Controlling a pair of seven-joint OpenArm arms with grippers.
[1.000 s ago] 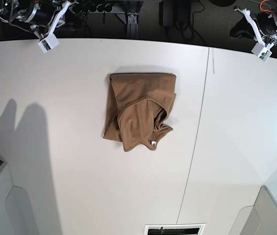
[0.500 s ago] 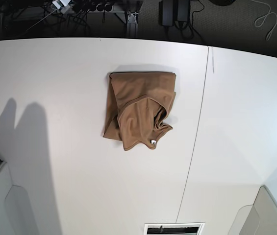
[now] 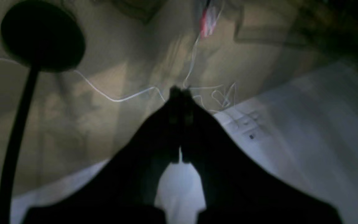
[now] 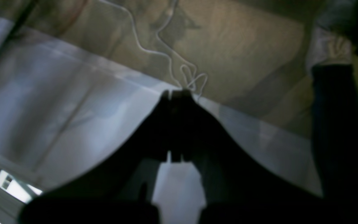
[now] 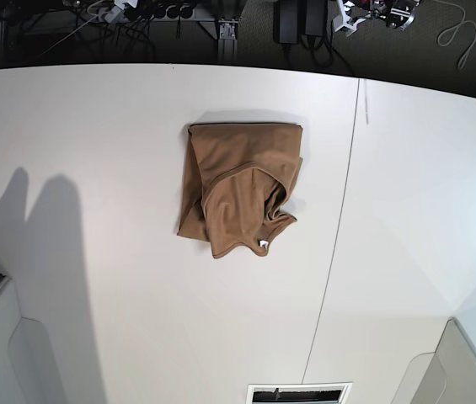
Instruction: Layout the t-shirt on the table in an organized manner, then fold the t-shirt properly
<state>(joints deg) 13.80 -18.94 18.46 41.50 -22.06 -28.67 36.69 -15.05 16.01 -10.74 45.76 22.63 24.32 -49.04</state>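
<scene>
Both grippers are closed with nothing between their tips: in our left wrist view the left gripper (image 3: 180, 93) shows as a dark silhouette with its tips pressed together, and in our right wrist view the right gripper (image 4: 176, 93) looks the same. Both wrist views are dim and blurred, with thin white cables behind the tips and a pale surface below.

From our base view, neither arm is over the table (image 5: 94, 126). The t-shirt (image 5: 239, 189), plain tan-brown, lies crumpled near the middle of the white table, just left of a thin dark seam (image 5: 343, 202) that runs across the tabletop. Its upper part lies fairly flat, and the lower part is bunched and folded over itself. A small white neck tag (image 5: 264, 245) peeks out at the lower edge; we cannot read any writing on it. We see no print or brand on the fabric.
</scene>
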